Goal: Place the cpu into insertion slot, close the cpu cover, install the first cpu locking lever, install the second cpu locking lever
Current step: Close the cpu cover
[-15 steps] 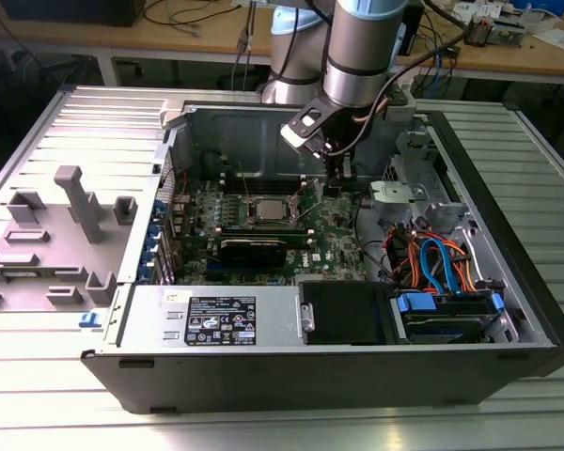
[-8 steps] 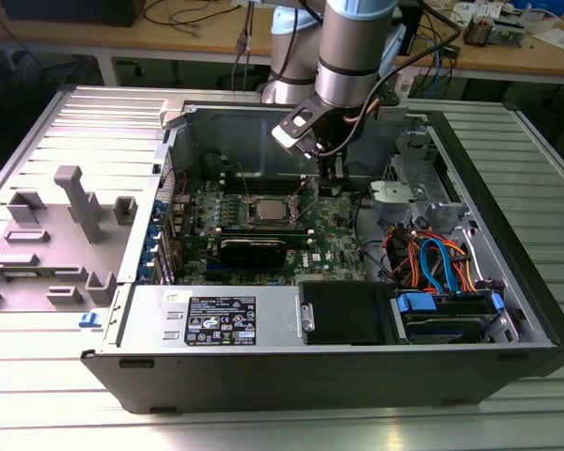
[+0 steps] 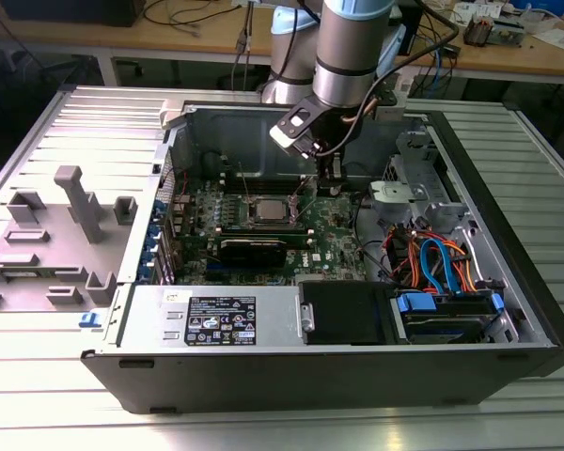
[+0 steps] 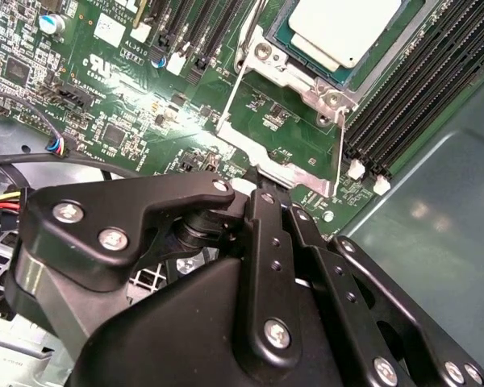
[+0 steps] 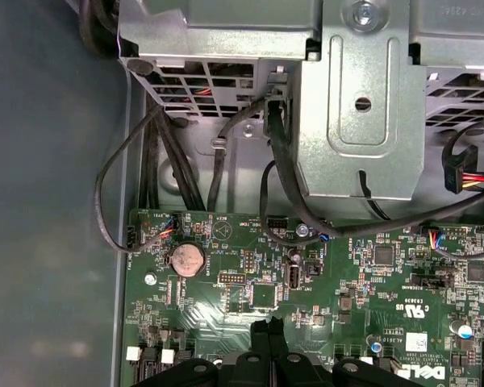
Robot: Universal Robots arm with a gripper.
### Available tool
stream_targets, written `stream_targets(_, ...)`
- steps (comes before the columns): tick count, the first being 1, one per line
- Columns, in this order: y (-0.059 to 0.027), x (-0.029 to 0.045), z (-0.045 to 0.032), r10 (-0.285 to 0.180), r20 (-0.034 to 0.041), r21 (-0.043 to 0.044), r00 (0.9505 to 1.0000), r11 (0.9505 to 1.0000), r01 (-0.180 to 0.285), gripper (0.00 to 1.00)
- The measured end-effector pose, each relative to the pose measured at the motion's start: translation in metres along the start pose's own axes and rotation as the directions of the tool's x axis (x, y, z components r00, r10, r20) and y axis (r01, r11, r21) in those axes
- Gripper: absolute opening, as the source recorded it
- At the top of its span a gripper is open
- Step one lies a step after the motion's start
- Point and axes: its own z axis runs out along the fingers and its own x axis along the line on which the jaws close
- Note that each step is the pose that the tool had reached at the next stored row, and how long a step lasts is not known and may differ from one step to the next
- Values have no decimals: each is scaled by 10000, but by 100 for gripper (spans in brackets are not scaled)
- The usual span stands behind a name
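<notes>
Open computer case (image 3: 291, 376) lies on its side on a ribbed metal table (image 3: 66, 122). Inside it are the motherboard (image 3: 343, 240), a grey power supply (image 3: 226, 318) and a drive bay with blue and orange cables (image 3: 432, 263). The cpu (image 4: 347, 28) sits in the insertion slot (image 4: 302, 76), dull silver top facing up, flat and square to the grey rim, beside the long black memory slots (image 4: 419, 89). The cpu cover (image 4: 286, 172) is swung open, its windowed frame tilted away from the socket. The gripper (image 4: 266, 193) has its fingers drawn close together, tips against the cover's free edge; they do not pinch it. In the first wrist view the gripper (image 5: 270, 326) hangs over the board near a coin cell (image 5: 185, 260).
</notes>
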Motion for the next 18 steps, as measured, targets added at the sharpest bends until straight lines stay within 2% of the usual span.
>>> stream_targets(8, -57, 3, 0, -4, -1, 0, 10000, 10000, 4, 11)
stream_targets(18, -185, 8, 4, -4, 0, 0, 10000, 10000, 4, 11)
